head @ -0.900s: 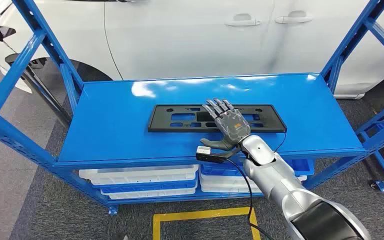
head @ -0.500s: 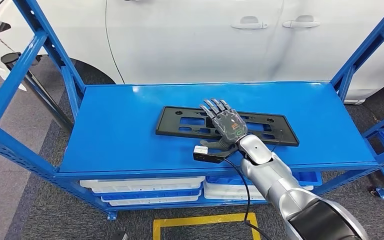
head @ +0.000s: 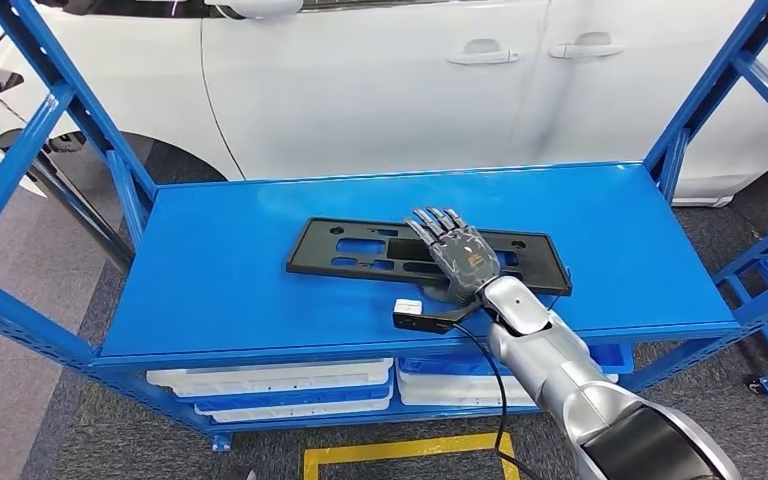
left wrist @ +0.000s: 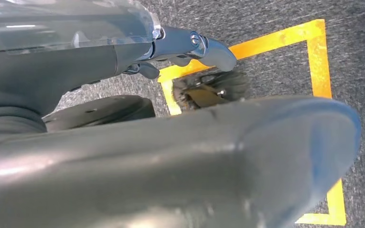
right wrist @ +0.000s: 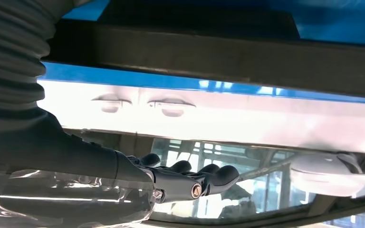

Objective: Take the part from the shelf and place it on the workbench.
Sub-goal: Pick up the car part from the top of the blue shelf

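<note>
Right robot hand (head: 457,258) flat, over part (head: 360,249)

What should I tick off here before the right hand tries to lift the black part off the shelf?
1. Black part lies flat on the blue shelf: ok.
2. Right hand is over the part, fingers stretched across it: ok.
3. Fingers closed around an edge of the part: not ok, they lie spread out.
4. Thumb under the part's near edge: cannot tell, hidden by the hand.
5. White car stands close behind the shelf: lift with care.
</note>
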Tool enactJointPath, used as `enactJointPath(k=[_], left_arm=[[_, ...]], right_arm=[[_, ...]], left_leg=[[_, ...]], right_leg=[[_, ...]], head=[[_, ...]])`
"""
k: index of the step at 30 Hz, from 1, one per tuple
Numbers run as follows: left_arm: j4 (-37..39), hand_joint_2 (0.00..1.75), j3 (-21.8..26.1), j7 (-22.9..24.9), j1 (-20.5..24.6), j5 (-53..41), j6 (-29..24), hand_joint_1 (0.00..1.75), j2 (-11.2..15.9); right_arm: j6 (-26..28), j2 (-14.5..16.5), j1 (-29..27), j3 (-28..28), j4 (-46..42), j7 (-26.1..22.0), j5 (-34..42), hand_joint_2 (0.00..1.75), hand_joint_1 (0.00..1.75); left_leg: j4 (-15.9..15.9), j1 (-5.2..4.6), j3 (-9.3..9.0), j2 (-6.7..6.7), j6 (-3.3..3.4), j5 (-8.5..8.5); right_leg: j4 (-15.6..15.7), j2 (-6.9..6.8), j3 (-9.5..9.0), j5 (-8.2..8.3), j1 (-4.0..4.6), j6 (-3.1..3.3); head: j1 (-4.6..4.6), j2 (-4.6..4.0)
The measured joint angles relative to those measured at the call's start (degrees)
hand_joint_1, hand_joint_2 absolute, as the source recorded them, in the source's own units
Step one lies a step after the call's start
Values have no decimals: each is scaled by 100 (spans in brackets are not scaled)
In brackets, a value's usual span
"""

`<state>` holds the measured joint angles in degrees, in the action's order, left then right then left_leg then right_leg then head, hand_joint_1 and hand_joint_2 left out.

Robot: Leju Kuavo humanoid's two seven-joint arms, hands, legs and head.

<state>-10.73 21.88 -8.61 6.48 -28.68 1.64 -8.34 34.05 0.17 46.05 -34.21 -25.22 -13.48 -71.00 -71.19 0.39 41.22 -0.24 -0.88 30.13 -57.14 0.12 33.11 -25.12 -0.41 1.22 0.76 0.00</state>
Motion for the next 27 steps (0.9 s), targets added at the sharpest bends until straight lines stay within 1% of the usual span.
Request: enactJointPath(k=[1,2,3,4,5,6,7,8,13,15,16,17,18,19,20,21,22,23,24,25,26,27], left_arm=[[0,0,0,0,-2,-4,2,0,0],[0,0,0,0,-6,-8,4,0,1],[0,0,0,-1,-8,-11,6,0,1],[0,0,0,-1,-6,-14,7,0,1],[0,0,0,-1,-2,-16,7,0,2],[0,0,0,-1,3,-19,7,0,3],[0,0,0,-1,6,-21,7,0,4],[0,0,0,-2,8,-23,7,0,5],[0,0,0,-2,9,-23,7,0,5],[0,0,0,-2,9,-23,8,0,4],[0,0,0,-3,12,-23,10,0,3],[0,0,0,-3,14,-25,13,0,2],[0,0,0,-3,16,-27,14,0,2],[0,0,0,-3,18,-30,15,0,1],[0,0,1,-3,17,-37,15,0,1],[0,0,1,-4,19,-44,15,0,1],[0,0,1,-6,21,-55,15,0,1],[0,0,1,-7,22,-68,15,0,1],[0,0,0,-8,24,-78,16,0,1],[0,0,0,-9,25,-87,18,0,1],[0,0,0,-9,27,-94,20,0,1],[0,0,0,-10,31,-103,22,0,1]], right_arm=[[2,0,-11,0,0,14,-37,175,0],[5,0,-20,0,0,33,-75,175,0],[9,0,-25,0,-1,54,-106,175,0],[14,1,-26,0,-4,73,-132,175,0],[20,1,-25,0,-7,86,-151,175,0],[25,0,-24,0,-10,96,-160,175,0],[28,-1,-22,0,-13,103,-167,175,0],[30,-1,-21,0,-13,106,-170,175,0],[31,-2,-21,0,-13,107,-171,175,0],[36,-4,-18,0,-18,110,-184,175,0],[39,-9,-17,0,-21,112,-190,175,0],[43,-14,-25,-1,-23,142,-222,175,0],[45,-20,-29,-1,-24,199,-278,175,0],[45,-24,-29,-3,-24,280,-360,175,0],[40,-25,-24,-7,-23,385,-466,175,0],[19,-26,-4,-16,-23,490,-574,175,36],[-43,-26,13,-32,-20,605,-690,175,80],[-142,-26,28,-55,-14,732,-814,175,123],[-273,-26,44,-82,-6,858,-934,175,167],[-418,-26,65,-109,6,968,-1040,175,175],[-543,-26,93,-131,19,1048,-1115,175,175],[-641,-26,125,-149,34,1095,-1164,175,175]], left_leg=[[-292,1,140,0,-3,91],[-367,0,179,0,2,68],[-183,0,91,0,18,-72],[205,-1,-99,0,44,-284],[642,-8,-320,-1,77,-458],[1007,-16,-505,0,105,-580],[1227,-25,-617,1,124,-629],[1304,-32,-656,2,133,-617],[1320,-34,-659,3,134,-624],[1355,-13,-666,4,190,-650],[1374,-1,-670,6,229,-662],[1390,12,-677,8,264,-669],[1389,16,-681,8,271,-664],[1382,19,-685,6,270,-654],[1371,22,-689,3,252,-641],[1353,12,-687,1,227,-626],[1342,3,-683,0,198,-616],[1336,-4,-680,1,167,-608],[1339,-6,-682,2,133,-607],[1348,-3,-688,6,98,-605],[1325,6,-688,7,67,-581],[1224,12,-652,8,40,-506]], right_leg=[[-2,1,-2,-4,12,6],[-5,3,-7,-9,22,10],[-8,8,-17,-16,31,9],[-12,13,-31,-27,39,6],[-16,17,-42,-39,50,-4],[-25,22,-46,-52,64,-17],[-33,24,-44,-62,77,-28],[-39,26,-38,-67,88,-37],[-45,29,-32,-68,91,-42],[-50,29,-31,-88,81,-108],[-372,27,123,-264,64,-162],[-760,23,333,-395,32,-227],[-1028,18,487,-448,-1,-262],[-1154,11,579,-430,-30,-290],[-856,-1,469,-217,-49,-295],[-470,-11,296,-61,-41,-282],[-209,-17,183,26,-30,-262],[-83,-19,131,46,-14,-237],[-64,-13,126,36,5,-207],[-52,-7,119,46,1,-171],[-29,-5,103,58,-5,-134],[-4,-6,85,71,-15,-95]], head=[[0,0],[0,0],[0,0],[0,0],[0,0],[0,0],[0,0],[0,0],[0,0],[0,0],[0,0],[0,0],[0,0],[0,0],[0,0],[0,0],[0,0],[0,0],[0,0],[0,0],[0,0],[0,0]])
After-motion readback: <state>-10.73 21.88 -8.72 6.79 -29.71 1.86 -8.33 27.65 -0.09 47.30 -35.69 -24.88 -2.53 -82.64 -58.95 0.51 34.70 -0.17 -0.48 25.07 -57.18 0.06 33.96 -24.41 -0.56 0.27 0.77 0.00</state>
